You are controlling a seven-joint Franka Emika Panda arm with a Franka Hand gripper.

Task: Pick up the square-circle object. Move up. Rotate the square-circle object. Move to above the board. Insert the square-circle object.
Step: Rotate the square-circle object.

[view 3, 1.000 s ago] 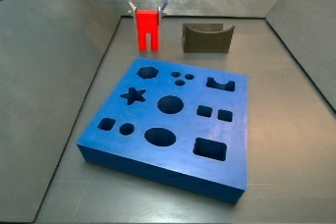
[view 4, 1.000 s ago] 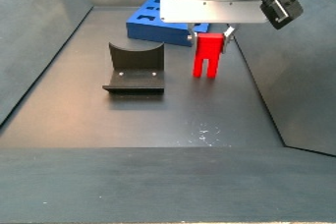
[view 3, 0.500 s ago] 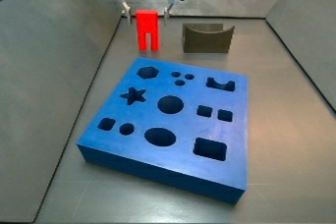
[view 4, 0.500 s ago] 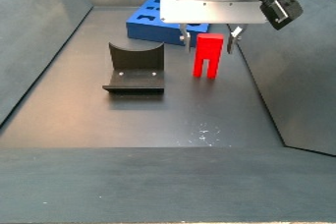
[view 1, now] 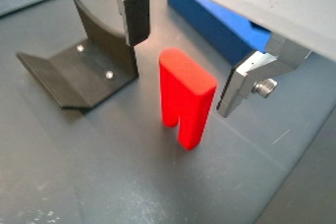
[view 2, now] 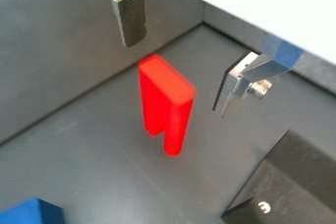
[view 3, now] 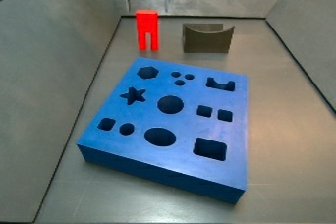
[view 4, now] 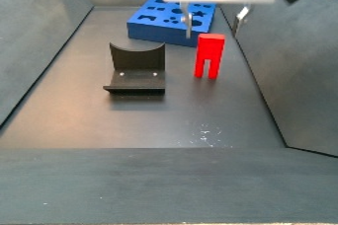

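My claw (view 1: 191, 56) hangs wide and empty above one square-circle object (view 1: 186, 100), which stands upright on the worktop (view 4: 158, 120) between one fixture (view 4: 134, 68) and one board (view 3: 171, 120).

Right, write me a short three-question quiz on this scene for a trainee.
1. True or false: the pincer is shut on the red square-circle object.
2. Pick one. The square-circle object is: A) held in the air, B) standing upright on the floor, C) lying flat on its side.
3. In both wrist views, what dark L-shaped thing stands on the floor beside the square-circle object?

Key:
1. False. The pincer is open, with one finger on each side above the object and neither touching it.
2. B.
3. The fixture.
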